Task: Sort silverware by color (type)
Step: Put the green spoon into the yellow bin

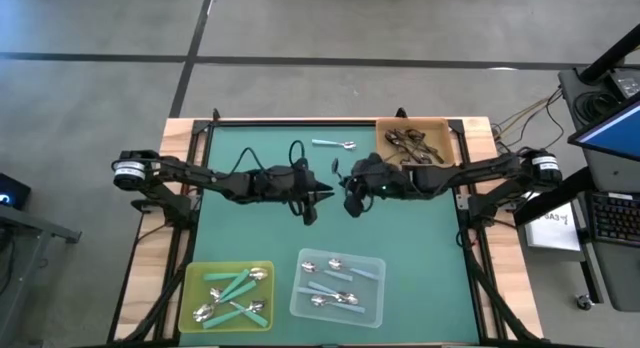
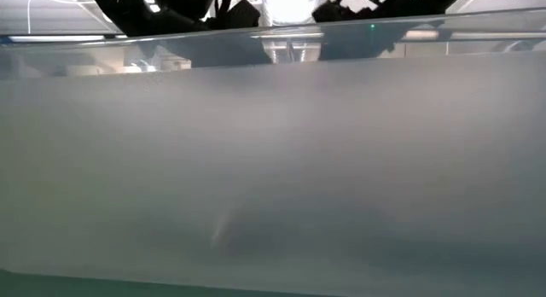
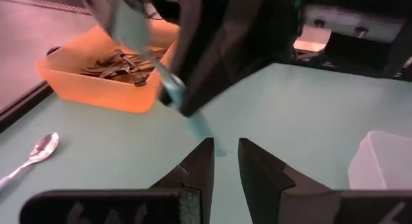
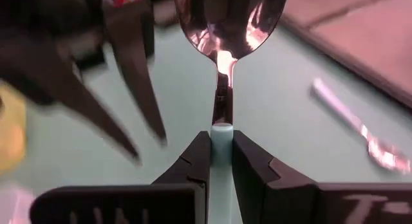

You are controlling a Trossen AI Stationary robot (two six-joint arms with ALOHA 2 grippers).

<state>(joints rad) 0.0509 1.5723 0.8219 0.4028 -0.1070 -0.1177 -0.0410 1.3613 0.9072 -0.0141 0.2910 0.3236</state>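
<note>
Both grippers meet beside the orange tray (image 1: 448, 128): right gripper (image 4: 221, 161) clamps a teal spoon (image 4: 228, 31); left gripper (image 3: 223, 161), slightly parted, seemingly holds nothing.

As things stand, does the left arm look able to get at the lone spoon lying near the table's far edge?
Probably yes. The lone spoon lies by itself on bare mat, nothing on it. The left gripper hangs mid-table nearby, holding nothing. The right gripper, shut on a teal spoon, is beside it, off that line.

Green table mat (image 1: 260, 238), yellow tray (image 1: 190, 288) of teal-handled spoons (image 1: 236, 286), clear tray (image 1: 372, 273) of light-blue-handled spoons (image 1: 330, 291), orange tray (image 1: 384, 140) of dark spoons (image 1: 415, 145), black arms (image 1: 215, 178).
</note>
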